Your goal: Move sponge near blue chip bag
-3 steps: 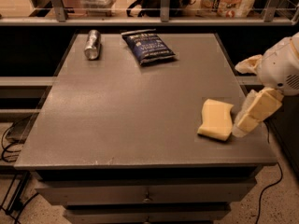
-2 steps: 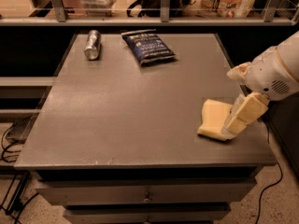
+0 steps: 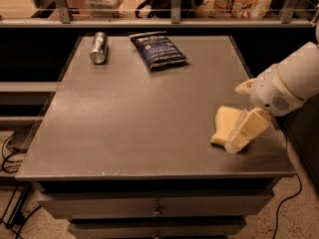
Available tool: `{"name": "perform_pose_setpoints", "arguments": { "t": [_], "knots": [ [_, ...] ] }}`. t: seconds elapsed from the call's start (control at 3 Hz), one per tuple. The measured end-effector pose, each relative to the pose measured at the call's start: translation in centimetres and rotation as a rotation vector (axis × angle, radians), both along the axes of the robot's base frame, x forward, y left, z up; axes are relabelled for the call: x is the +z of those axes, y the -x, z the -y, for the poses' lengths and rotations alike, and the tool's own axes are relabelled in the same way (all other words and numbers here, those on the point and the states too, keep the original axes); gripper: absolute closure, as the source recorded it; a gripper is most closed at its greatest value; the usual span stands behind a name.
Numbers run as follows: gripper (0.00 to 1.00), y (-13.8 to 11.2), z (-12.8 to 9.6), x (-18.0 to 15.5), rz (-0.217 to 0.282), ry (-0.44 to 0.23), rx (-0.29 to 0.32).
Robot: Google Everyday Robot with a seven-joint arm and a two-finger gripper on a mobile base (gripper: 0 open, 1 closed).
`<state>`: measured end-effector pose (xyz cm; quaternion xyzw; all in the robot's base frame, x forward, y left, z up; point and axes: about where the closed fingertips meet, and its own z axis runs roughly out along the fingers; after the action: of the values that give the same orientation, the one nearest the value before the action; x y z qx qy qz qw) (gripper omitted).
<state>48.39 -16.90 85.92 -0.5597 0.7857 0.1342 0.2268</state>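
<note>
The gripper (image 3: 246, 133) sits at the right of the frame, just below mid-height, low over the table's right side. Its pale yellow blocky end overlaps the right edge of the sponge (image 3: 224, 125). Whether it is spread apart or clamped on the sponge cannot be told from this view. Behind it, the white rounded arm (image 3: 289, 83) rises toward the upper right edge of the frame.

The sponge, a pale yellow slab, lies on the grey table (image 3: 124, 118) near its right edge and not far from its front edge. Its left part is in plain sight, while its right part is hidden behind the gripper.

The blue chip bag (image 3: 158, 50) lies flat at the upper middle of the frame, close to the table's far edge and well apart from the sponge. It is dark navy with pale lettering. Just to its left, a silver can (image 3: 99, 47) lies on its side, near the bag but apart from it.

Below the tabletop, at the bottom of the frame, a drawer front (image 3: 199, 205) shows a small knob (image 3: 157, 213). Dark cables (image 3: 10, 153) hang at the lower left, and another cable (image 3: 294, 193) trails over the floor at the lower right.
</note>
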Motion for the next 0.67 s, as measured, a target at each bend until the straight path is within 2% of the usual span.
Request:
{"name": "perform_pose_setpoints", "arguments": {
  "t": [0.33, 0.67],
  "knots": [
    [0.0, -0.16, 0.14, -1.56, -0.024, 0.004, -0.02],
    [0.19, -0.14, 0.48, -2.41, -0.053, 0.008, -0.03]
  ]
}}
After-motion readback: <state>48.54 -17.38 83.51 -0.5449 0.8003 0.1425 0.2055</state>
